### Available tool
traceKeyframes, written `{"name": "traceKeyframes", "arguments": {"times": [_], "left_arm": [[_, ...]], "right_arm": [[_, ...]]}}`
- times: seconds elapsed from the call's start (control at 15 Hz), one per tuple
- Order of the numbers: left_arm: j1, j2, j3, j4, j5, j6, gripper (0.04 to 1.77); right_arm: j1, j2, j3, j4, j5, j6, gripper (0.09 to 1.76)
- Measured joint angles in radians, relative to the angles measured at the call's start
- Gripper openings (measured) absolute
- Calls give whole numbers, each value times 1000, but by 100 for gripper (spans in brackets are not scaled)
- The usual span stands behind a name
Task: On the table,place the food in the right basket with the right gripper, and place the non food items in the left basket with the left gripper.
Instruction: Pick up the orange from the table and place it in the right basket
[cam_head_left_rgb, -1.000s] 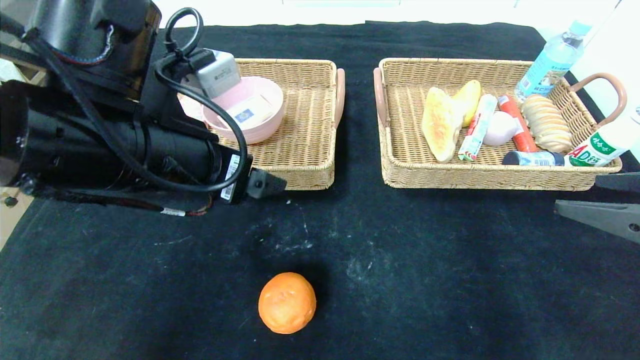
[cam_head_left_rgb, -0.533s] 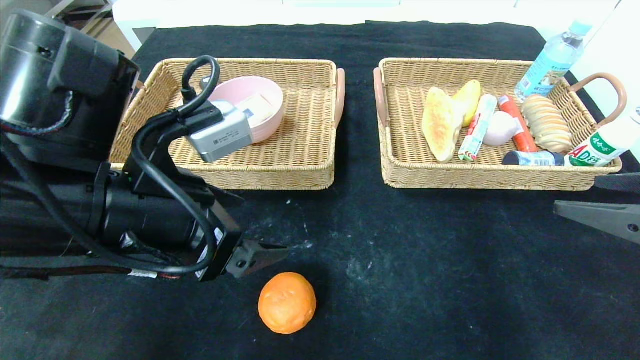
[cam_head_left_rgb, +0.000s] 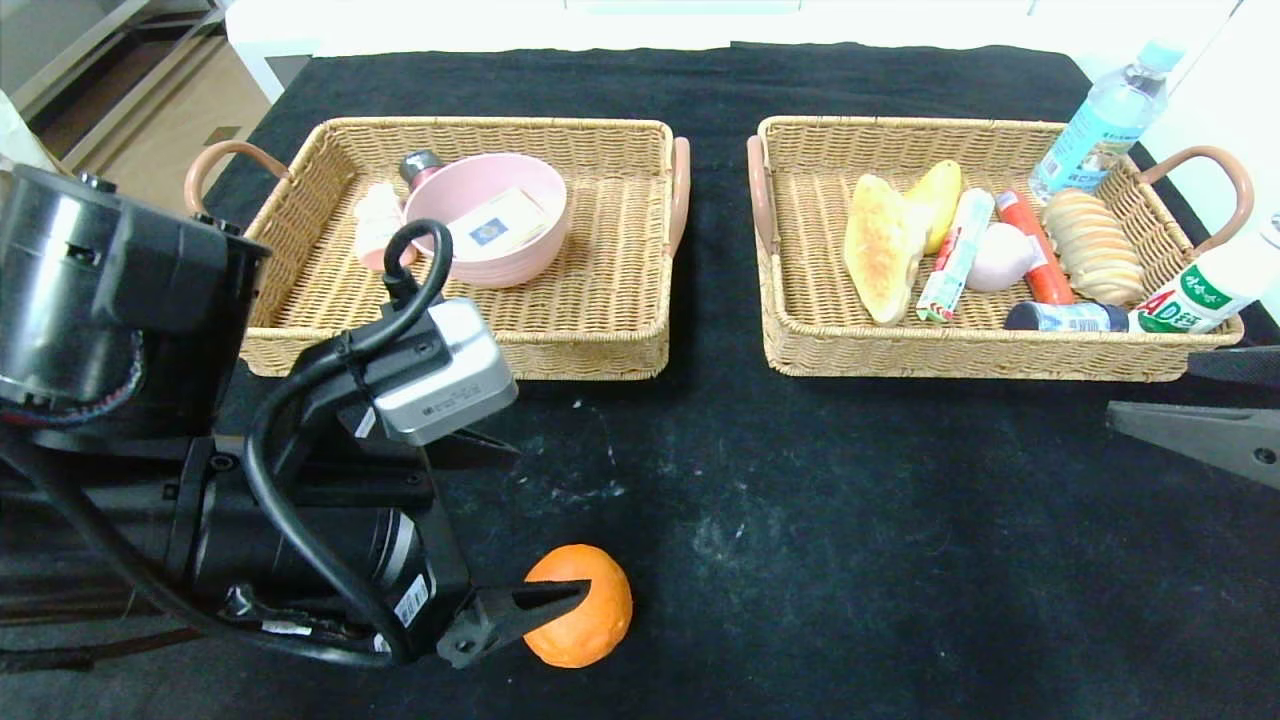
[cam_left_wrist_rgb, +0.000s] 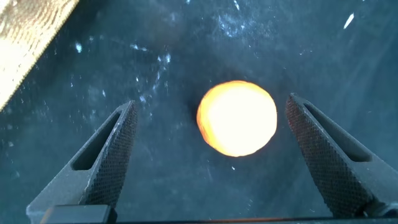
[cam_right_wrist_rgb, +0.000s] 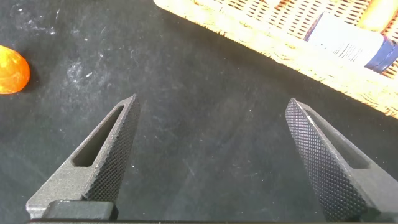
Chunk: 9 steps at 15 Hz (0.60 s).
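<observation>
Black cloth covers the tabletop (cam_head_left_rgb: 850, 520), where a round, dimpled orange (cam_head_left_rgb: 585, 605) lies between the spread, ridged fingers (cam_left_wrist_rgb: 115, 152) of the left gripper (cam_left_wrist_rgb: 211, 155), untouched. The right gripper (cam_right_wrist_rgb: 211, 155) hovers open near the woven right basket (cam_head_left_rgb: 790, 330).

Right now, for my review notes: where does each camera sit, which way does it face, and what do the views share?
Head view: on the robot's head, facing forward and down at the table, left basket and right basket; the left arm fills the near left, and the right gripper enters at the right edge.
Left wrist view: on the left wrist, facing down between the open left gripper fingers at the orange.
Right wrist view: on the right wrist, facing the cloth past the open right gripper; the right basket crosses one corner.
Shared: the orange shows in all three views.
</observation>
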<state>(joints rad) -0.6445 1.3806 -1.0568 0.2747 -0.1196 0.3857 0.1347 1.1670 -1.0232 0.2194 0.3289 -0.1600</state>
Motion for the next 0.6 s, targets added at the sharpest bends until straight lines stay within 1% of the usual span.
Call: {"name": "traceKeyframes", "arguments": {"times": [0.27, 0.6], "left_arm": [[-47, -8, 73, -19, 4, 53, 172], [-86, -15, 113, -19, 9, 80, 172]], "right_arm": [[0, 1, 0, 0, 0, 0, 171], [0, 2, 2, 0, 0, 0, 171]]}}
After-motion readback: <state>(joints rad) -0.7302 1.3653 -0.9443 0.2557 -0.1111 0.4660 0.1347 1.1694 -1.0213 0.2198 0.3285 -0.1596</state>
